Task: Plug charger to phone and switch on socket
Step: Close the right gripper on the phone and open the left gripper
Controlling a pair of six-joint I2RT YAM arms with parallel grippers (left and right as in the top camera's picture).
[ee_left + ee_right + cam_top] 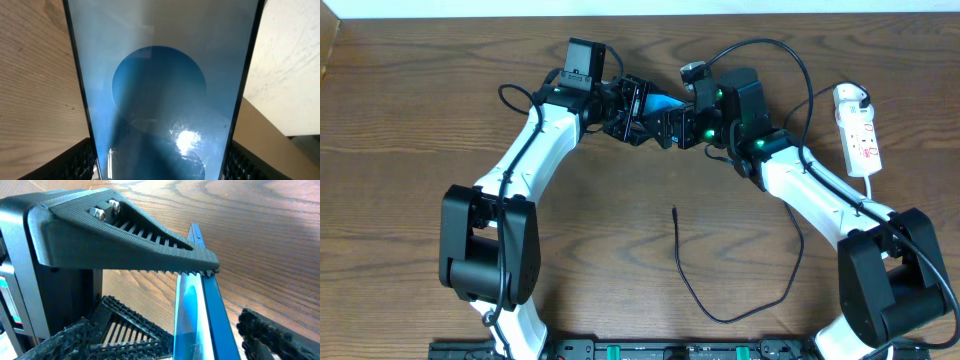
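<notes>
The left pincer (626,108) is squeezed shut on the slim, black-edged, blue-screen phone (665,103). Its black ribbed fingers (75,165) press the two long sides at the bottom of the left wrist view. The right pincer (678,124) is wide open around the same phone. Neither of its fingers touches the phone yet, and we see wood between the phone and the finger at the lower right. The phone sits in the upper middle of the overhead view, between both pincers, and we think it is tipped up on its side.

What could go wrong? If the two pincers pull different ways, the phone may twist, slip out and drop on the brown wooden table (420,100). The thin black charger (677,245) lies in the lower middle, well apart from both pincers, and nothing holds it. Its small tip may be hard to pinch and could turn the wrong way. The long white socket (861,135) with red marks lies at the right edge, and an arm reaching for it could snag the cable.
</notes>
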